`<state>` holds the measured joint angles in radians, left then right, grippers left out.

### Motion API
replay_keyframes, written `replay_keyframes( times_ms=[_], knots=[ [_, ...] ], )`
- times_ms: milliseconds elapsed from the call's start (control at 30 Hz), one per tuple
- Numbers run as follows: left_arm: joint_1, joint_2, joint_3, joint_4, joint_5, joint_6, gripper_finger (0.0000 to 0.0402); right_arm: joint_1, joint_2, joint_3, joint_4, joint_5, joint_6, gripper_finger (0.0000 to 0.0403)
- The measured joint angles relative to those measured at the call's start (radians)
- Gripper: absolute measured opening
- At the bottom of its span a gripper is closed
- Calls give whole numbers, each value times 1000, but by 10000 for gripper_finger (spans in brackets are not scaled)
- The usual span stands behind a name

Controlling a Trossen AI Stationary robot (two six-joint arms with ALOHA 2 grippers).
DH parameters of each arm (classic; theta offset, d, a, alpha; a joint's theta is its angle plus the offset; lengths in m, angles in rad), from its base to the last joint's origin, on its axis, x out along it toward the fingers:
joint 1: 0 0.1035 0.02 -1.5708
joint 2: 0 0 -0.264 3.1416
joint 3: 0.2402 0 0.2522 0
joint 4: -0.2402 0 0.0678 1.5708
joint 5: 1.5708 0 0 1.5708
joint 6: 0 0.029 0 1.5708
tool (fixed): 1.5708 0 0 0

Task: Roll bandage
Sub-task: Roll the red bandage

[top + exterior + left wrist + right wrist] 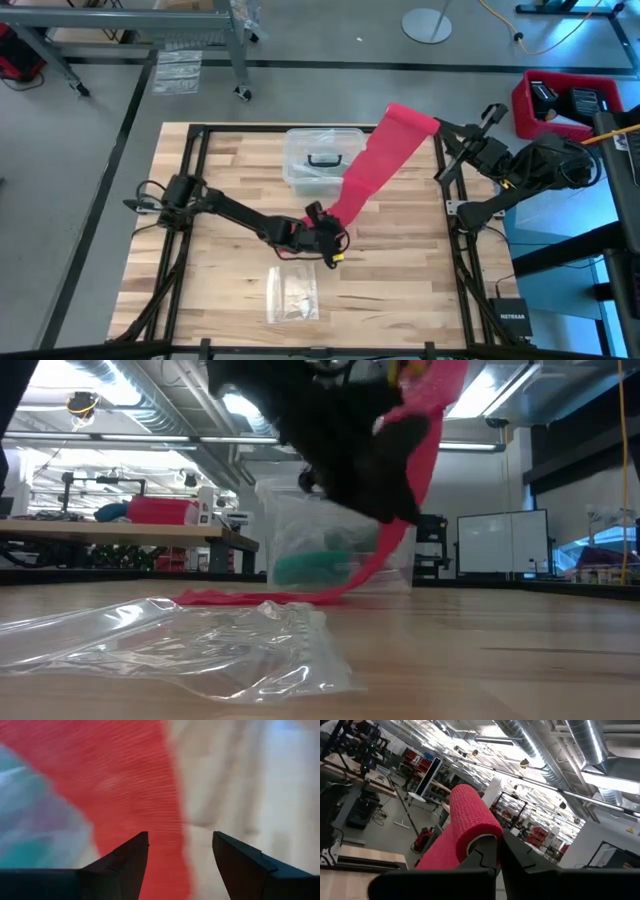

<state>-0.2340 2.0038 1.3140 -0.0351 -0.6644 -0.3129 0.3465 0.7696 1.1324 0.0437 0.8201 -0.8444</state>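
Right hand point(497, 851) raised past table point(400, 270) edge, clamped on red bandage point(375, 160) roll end; strip slopes down to left hand point(328, 243), fingers point(127, 857) apart, beside clear box point(315, 160).

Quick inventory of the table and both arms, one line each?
bandage: 1, red; long strip running from table centre up to the far right corner, over the box's right side, its upper end pinched in the right pincer.
box: 1, clear with black handle; far centre of the table; something teal inside, unclear what.
bag: 1, clear plastic; flat on the near centre of the table.
table: 1, light wood, black frame.
left pincer: open, at table centre by the bandage's lower end; the strip lies just ahead of its fingers.
right pincer: shut on the bandage's upper end, raised at the table's far right corner.
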Motion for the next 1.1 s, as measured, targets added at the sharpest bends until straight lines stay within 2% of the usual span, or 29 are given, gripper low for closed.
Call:
replay_keyframes(
  times_ms=[100,467,633,733,900,1100],
  knots=[
    [0,30,0,40,-80,-19,211,0,0,0,-12,0,1,9],
    [3,72,1,92,-56,40,211,0,2,0,-16,0,2,9],
    [17,92,0,59,-77,6,203,0,2,0,-15,0,2,9],
    [21,104,0,43,-80,2,158,0,6,0,-14,0,2,9],
    [9,99,0,-34,-81,-39,21,0,7,0,-6,2,2,9],
    [-43,90,1,-215,-82,-163,3,0,7,0,56,64,-48,9]
  ],
)
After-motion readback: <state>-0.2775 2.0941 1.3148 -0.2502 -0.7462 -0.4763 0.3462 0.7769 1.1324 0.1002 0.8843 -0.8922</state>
